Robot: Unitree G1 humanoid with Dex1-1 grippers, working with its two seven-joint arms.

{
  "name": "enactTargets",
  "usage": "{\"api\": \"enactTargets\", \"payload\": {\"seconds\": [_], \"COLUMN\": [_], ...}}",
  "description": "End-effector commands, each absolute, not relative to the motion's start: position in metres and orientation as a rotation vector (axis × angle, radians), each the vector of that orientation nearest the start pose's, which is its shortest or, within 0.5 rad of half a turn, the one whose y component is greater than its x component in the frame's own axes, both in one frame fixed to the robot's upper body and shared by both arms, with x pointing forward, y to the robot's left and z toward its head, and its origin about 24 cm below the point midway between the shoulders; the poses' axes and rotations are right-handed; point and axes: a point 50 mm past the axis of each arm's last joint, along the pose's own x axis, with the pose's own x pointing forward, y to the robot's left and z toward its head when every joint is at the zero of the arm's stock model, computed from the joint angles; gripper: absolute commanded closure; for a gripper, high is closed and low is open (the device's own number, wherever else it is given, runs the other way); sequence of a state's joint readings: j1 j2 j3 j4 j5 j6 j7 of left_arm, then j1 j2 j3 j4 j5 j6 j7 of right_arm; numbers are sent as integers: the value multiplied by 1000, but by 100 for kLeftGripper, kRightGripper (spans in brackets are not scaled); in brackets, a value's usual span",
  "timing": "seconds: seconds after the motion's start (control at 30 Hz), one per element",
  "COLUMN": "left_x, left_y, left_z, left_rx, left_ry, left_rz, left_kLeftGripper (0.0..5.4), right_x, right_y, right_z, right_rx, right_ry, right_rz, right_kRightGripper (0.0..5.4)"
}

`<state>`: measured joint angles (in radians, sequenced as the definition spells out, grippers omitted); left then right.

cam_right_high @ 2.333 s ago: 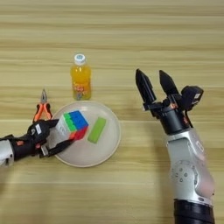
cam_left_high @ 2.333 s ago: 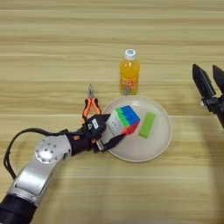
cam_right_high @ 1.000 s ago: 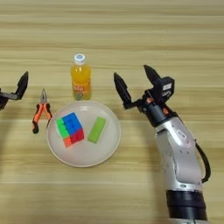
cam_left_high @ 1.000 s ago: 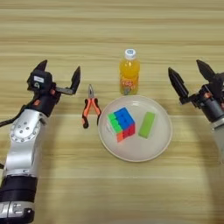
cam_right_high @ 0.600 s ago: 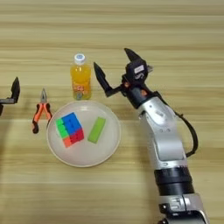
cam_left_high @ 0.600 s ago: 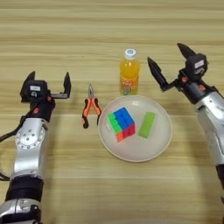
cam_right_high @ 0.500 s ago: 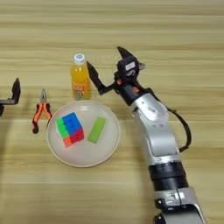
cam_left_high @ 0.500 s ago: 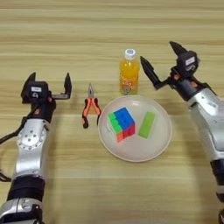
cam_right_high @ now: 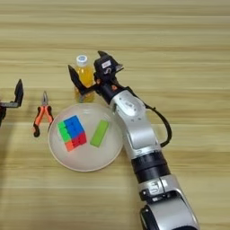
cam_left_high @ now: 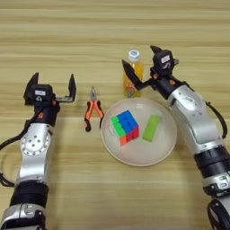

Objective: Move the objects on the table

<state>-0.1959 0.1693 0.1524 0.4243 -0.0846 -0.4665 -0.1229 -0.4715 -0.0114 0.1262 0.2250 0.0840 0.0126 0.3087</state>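
Now right tool point(cam_left_high: 143, 67) straddles the juice bottle point(cam_left_high: 133, 74), fingers spread.

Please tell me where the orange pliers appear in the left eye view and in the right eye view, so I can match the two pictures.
Left eye view: the orange pliers lie left of centre, just left of the white plate.
Right eye view: the pliers lie near the left edge, again just left of the plate.
Shared landmark: the puzzle cube on the plate, to the right of the pliers.
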Motion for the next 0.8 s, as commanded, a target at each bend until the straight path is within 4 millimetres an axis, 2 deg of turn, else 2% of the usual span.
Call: {"api": "enactTargets", "payload": {"seconds": [0.03, 0.33, 0.8], "left_x": [281, 281, 281], "left_y": [208, 207, 205], "left_z": [48, 48, 50], "left_rx": [104, 106, 106], "left_ry": [-251, -259, -276], "left_rz": [3, -1, -2], "left_kLeftGripper": [4, 1, 0], "right_x": [331, 345, 352], "right_y": [-62, -58, -55], "right_z": [114, 101, 93], "right_rx": [-14, -44, -32], "right_ry": [-160, -100, -62], "right_rz": [562, 533, 549], "right_kRightGripper": [0, 3, 165]}}
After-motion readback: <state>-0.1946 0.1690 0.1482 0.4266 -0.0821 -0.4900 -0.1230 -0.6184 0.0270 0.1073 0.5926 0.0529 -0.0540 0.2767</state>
